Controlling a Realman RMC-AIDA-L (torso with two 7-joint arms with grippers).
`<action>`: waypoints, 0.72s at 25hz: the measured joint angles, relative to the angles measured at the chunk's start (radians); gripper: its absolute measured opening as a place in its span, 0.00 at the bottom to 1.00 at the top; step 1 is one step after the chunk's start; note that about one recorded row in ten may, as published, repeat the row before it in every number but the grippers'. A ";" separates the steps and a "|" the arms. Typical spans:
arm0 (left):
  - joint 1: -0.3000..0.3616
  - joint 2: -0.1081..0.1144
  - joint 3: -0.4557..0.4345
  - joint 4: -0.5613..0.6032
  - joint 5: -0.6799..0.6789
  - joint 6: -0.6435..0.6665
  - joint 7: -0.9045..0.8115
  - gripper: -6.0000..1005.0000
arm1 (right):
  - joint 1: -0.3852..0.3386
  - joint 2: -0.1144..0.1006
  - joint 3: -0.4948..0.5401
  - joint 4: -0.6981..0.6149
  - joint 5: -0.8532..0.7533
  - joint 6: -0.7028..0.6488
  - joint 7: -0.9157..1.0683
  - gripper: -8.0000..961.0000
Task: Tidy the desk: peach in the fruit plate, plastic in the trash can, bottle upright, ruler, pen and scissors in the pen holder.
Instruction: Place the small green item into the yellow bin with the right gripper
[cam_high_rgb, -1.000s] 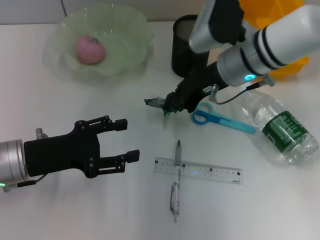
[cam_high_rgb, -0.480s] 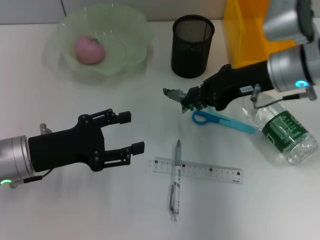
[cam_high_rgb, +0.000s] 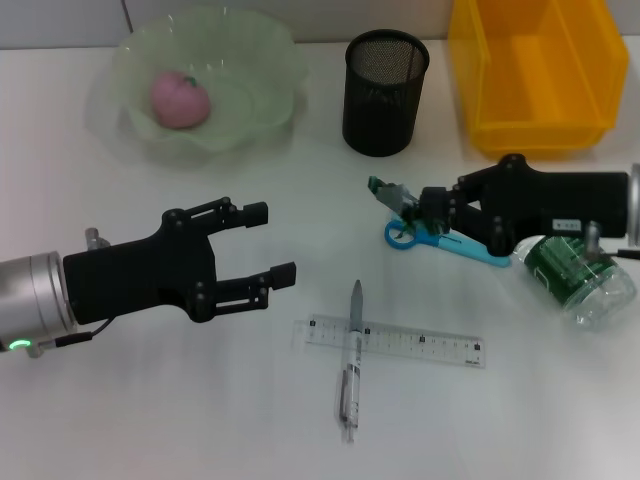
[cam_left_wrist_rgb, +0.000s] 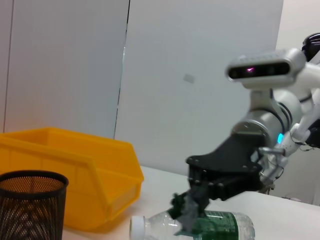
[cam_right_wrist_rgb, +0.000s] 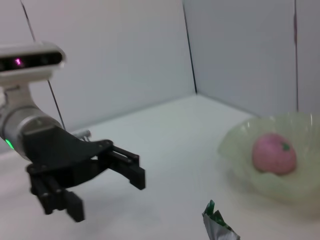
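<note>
Your right gripper (cam_high_rgb: 408, 203) is reaching in from the right edge of the tabletop, fingers pinched on the plastic wrapper (cam_high_rgb: 388, 192), which is sticking out past the tips just above the handle loops of the blue scissors (cam_high_rgb: 440, 241). In the right wrist view you are seeing only a corner of that wrapper (cam_right_wrist_rgb: 218, 224); the rest is cut off.

The arm is crossing over the lying bottle (cam_high_rgb: 577, 279), hiding its cap end in the head view; the left wrist view is showing the white cap (cam_left_wrist_rgb: 139, 226).

Your left gripper (cam_high_rgb: 265, 243) is hovering over the left half of the tabletop, fingers spread and holding nothing.

The pen (cam_high_rgb: 352, 360) is lying across the clear ruler (cam_high_rgb: 400, 341) near the front edge. The peach (cam_high_rgb: 179, 99) is sitting in the fruit plate (cam_high_rgb: 262, 45) at the far left corner. The pen holder (cam_high_rgb: 385, 92) is standing at the far edge beside the yellow trash can (cam_high_rgb: 533, 70), whose far side is cut off.
</note>
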 joint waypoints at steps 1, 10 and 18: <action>0.000 0.000 0.000 0.000 0.000 0.000 0.000 0.80 | -0.004 -0.001 0.016 0.025 0.010 -0.007 -0.038 0.01; -0.029 -0.003 -0.013 0.000 -0.002 -0.009 0.000 0.80 | -0.002 0.007 0.295 0.280 0.054 -0.014 -0.390 0.01; -0.033 -0.004 -0.013 0.001 -0.002 -0.012 0.000 0.80 | -0.009 0.008 0.407 0.428 0.226 -0.010 -0.588 0.01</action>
